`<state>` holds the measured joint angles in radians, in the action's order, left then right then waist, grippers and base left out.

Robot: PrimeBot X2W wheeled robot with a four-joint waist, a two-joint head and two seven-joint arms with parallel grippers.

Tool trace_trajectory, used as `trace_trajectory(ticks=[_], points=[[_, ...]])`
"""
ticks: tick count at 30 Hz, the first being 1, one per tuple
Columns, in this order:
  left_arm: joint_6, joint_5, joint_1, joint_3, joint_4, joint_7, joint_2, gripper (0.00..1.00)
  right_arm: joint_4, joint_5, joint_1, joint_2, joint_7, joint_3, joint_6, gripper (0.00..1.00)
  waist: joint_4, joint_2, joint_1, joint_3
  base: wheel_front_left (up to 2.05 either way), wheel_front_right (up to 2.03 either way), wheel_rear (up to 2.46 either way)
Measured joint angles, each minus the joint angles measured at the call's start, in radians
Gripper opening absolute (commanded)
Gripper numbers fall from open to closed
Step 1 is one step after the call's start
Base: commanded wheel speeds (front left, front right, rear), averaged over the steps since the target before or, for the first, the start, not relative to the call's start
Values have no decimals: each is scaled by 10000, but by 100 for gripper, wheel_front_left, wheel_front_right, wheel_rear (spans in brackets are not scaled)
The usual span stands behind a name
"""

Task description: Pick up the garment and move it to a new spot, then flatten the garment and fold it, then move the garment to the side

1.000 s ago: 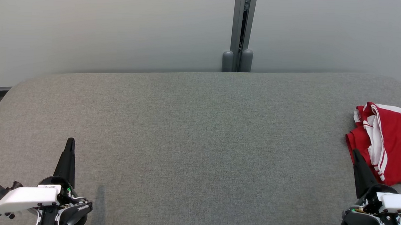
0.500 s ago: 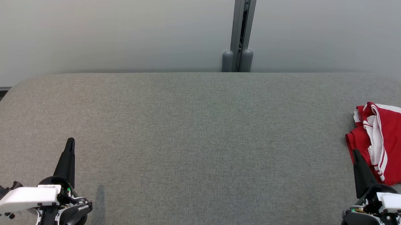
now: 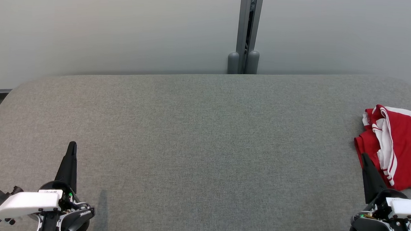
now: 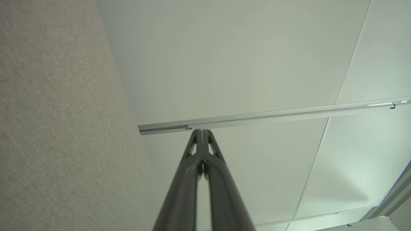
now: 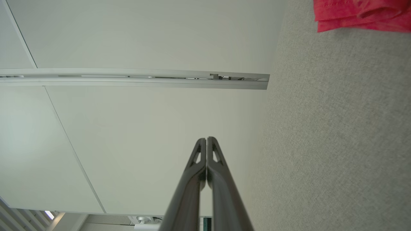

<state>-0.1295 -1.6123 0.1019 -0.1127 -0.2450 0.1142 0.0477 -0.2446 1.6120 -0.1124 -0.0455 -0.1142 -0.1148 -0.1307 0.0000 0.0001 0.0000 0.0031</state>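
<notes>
I am holding my left gripper (image 3: 71,144) low over the near left part of the grey fabric-covered table (image 3: 204,136). Its two dark fingers are pressing together into a single point, with nothing between them. My right gripper (image 3: 363,155) is hanging over the near right part in the same way, its fingers meeting along their length and gripping nothing. In the right wrist view the two tips are touching each other with pale wall behind them.

The red garment (image 3: 403,148) with white stripes is lying bunched on the table at the right edge of the head view, partly running out of the frame. It is the one thing the table is bearing. In that view my right gripper's tip is sitting just at the garment's near left border, and I cannot tell whether it is touching the cloth. In the right wrist view a corner of the red cloth is showing at the top right, apart from my fingertips.

My left gripper is well apart from the garment, with the broad middle of the table lying between them. Behind the table pale wall panels (image 3: 108,28) are standing, joined by a grey metal post (image 3: 245,30).
</notes>
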Motion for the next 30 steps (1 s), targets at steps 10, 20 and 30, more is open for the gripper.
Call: trace_trajectory(ticks=[10, 20, 30], points=[[0, 0, 0, 0, 0, 0, 0, 0, 0, 0, 0, -2, 0, 2, 2, 0, 0, 0, 1, 0, 0, 0, 0], [0, 0, 0, 0, 0, 0, 0, 0, 0, -2, 0, -2, 0, 0, 0, 0, 0, 0, 0, 0, 0, 0, 0], [0, 0, 0, 0, 0, 0, 0, 0, 0, 0, 0, -2, 0, 0, 0, 0, 0, 0, 0, 0, 0, 0, 0]])
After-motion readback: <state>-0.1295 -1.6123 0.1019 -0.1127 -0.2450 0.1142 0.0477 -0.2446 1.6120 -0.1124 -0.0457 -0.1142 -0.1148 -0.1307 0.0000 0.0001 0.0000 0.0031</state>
